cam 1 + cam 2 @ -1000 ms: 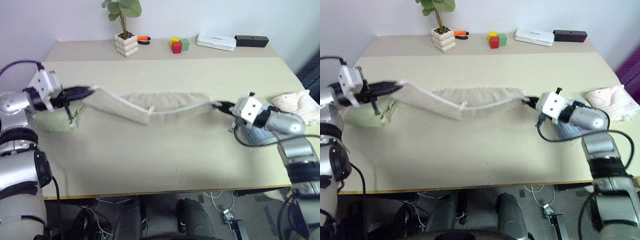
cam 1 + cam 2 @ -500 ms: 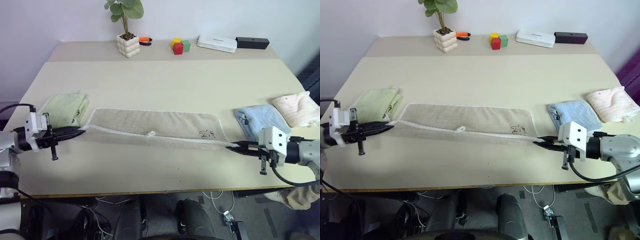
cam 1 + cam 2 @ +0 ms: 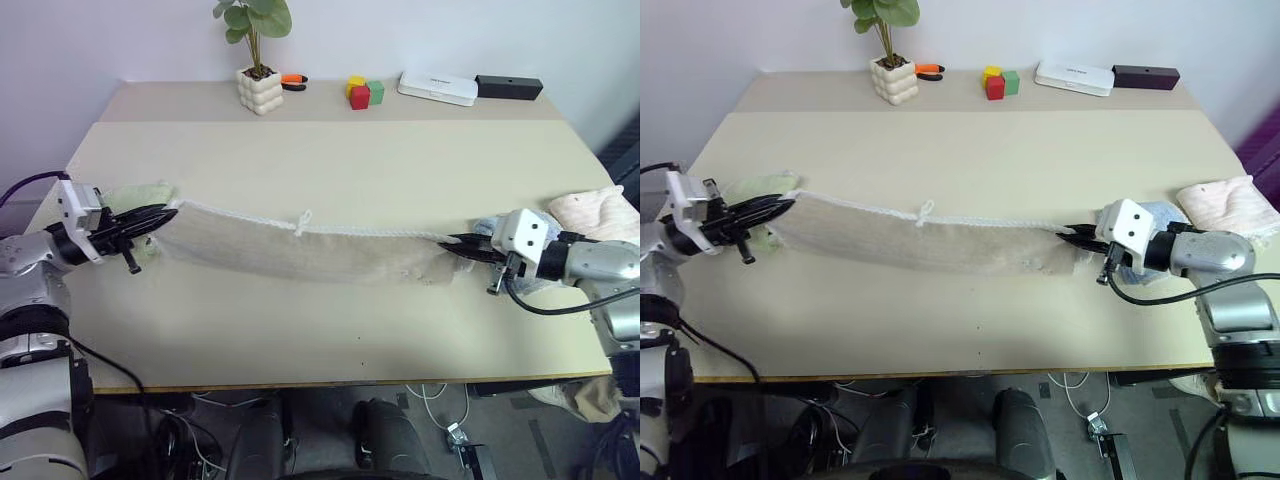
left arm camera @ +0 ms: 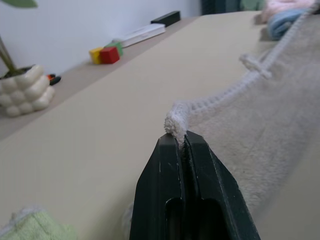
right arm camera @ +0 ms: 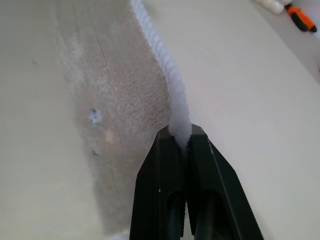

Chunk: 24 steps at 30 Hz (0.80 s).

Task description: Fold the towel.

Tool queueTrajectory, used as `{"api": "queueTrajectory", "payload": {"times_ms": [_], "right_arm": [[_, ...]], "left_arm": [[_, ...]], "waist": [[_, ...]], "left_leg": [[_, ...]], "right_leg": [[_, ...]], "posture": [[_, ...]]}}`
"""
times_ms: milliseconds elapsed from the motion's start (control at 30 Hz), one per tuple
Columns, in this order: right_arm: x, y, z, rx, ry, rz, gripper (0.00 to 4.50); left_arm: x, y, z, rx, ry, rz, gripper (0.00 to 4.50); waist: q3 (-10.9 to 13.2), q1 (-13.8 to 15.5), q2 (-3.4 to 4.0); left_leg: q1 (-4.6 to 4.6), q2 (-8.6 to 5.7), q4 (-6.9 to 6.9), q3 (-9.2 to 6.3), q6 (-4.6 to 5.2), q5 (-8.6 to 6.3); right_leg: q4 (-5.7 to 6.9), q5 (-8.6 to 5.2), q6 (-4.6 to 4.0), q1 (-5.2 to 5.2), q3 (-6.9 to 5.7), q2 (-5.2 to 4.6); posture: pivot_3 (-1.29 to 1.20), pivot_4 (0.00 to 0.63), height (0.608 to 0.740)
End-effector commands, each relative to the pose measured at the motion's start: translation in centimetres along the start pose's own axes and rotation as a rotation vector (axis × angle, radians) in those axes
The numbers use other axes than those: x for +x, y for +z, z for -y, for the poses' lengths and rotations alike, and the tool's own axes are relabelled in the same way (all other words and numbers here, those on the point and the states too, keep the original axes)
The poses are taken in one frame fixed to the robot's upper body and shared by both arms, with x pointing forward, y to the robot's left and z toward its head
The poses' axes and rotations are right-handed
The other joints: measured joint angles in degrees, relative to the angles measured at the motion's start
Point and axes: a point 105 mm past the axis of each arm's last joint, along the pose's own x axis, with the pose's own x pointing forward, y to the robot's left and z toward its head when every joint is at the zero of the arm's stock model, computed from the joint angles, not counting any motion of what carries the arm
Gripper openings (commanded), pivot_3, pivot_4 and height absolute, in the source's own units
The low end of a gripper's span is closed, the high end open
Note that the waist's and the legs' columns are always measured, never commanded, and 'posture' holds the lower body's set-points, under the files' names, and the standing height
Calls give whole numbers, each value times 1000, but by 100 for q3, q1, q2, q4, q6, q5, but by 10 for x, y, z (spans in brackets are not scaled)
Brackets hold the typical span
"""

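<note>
The towel is stretched between the two arms across the near-middle of the surface, its white corded edge running taut from one claw to the other with the small loop standing up midway along it. The left claw is clenched on one corner of that edge, just in front of the light green towel; the right claw is clenched on the opposite corner, beside the light blue towel, with a pink cloth further out at the surface's end. In both wrist views the black fingers pinch the cord with no gap between them. Half a second ago the cloth lay low and nearer the front edge, with both arms drawn back toward the robot; a second ago it was held up further back, much as it is now. So the arms have swung the towel back and then forward again — a shake-and-carry that now has the held edge lifted and travelling away from the robot while the rest of the cloth trails beneath it on the surface. I judge this to be the first fold under way: the gripped edge is being brought over the lying half, and what remains is to lay it down squarely before letting go — uneven tension could skew the fold.
</note>
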Motion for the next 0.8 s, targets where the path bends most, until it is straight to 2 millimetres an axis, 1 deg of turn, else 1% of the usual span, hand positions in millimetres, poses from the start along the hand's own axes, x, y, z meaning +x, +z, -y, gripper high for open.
{"api": "queueTrajectory", "payload": {"times_ms": [33,200,400,600,800], "right_arm": [[7,2,14,-45,-61,12,67],[19,-3,23,-40,-96,4,67],[23,-13,24,-37,-102,-24,67],[26,-22,20,-34,-96,-58,67],[28,-22,22,-32,-119,-51,67]], "left_arm": [[4,-1,-7,16,45,-2,0],[18,-8,-8,24,73,-34,0],[26,-16,-8,-4,102,-52,0],[29,-22,-8,-11,129,-72,0],[27,-23,-13,-15,174,-72,0]], "waist": [[0,-16,0],[0,-25,0],[0,-39,0],[0,-38,0],[0,-37,0]], "left_leg": [[0,0,0,-1,0,0],[-1,0,-1,-2,0,0],[0,0,-1,0,-1,0],[-1,0,-1,0,-1,1],[-1,0,-1,-1,-1,0]], "right_leg": [[1,0,0,0,0,0],[2,0,0,-1,0,0],[2,0,0,0,0,0],[2,0,0,-1,0,0],[2,0,0,-1,0,0]], "posture": [[0,150,735],[0,150,735],[0,150,735],[0,150,735],[0,150,735]]}}
